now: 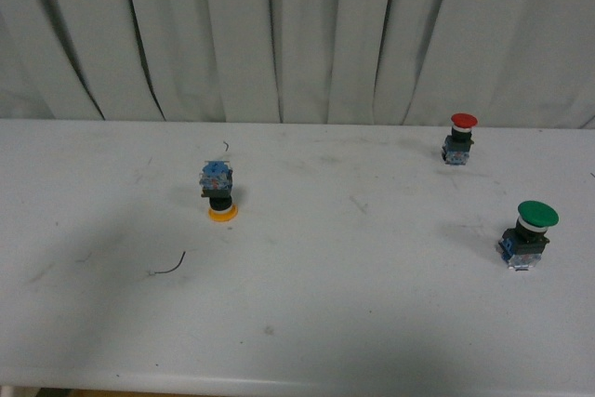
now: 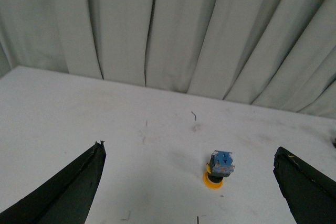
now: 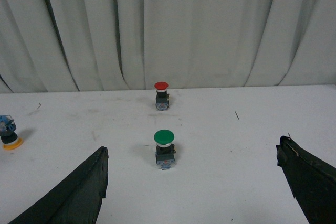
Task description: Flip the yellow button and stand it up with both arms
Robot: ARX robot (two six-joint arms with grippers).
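Observation:
The yellow button (image 1: pixel 218 191) rests upside down on the white table (image 1: pixel 307 323), left of centre: its yellow cap is on the table and its blue-and-clear base points up. It also shows in the left wrist view, yellow button (image 2: pixel 219 168), ahead of my open left gripper (image 2: pixel 191 182) and nearer its right-hand finger, with nothing held. In the right wrist view the yellow button (image 3: pixel 9 134) sits at the far left edge. My right gripper (image 3: pixel 194 182) is open and empty. Neither arm shows in the front view.
A red-capped button (image 1: pixel 459 138) stands upright at the back right. A larger green-capped button (image 1: pixel 529 234) stands upright nearer the right edge, ahead of my right gripper as green-capped button (image 3: pixel 164 148). A thin black wire scrap (image 1: pixel 169 266) lies front left. A grey curtain (image 1: pixel 297 34) hangs behind the table.

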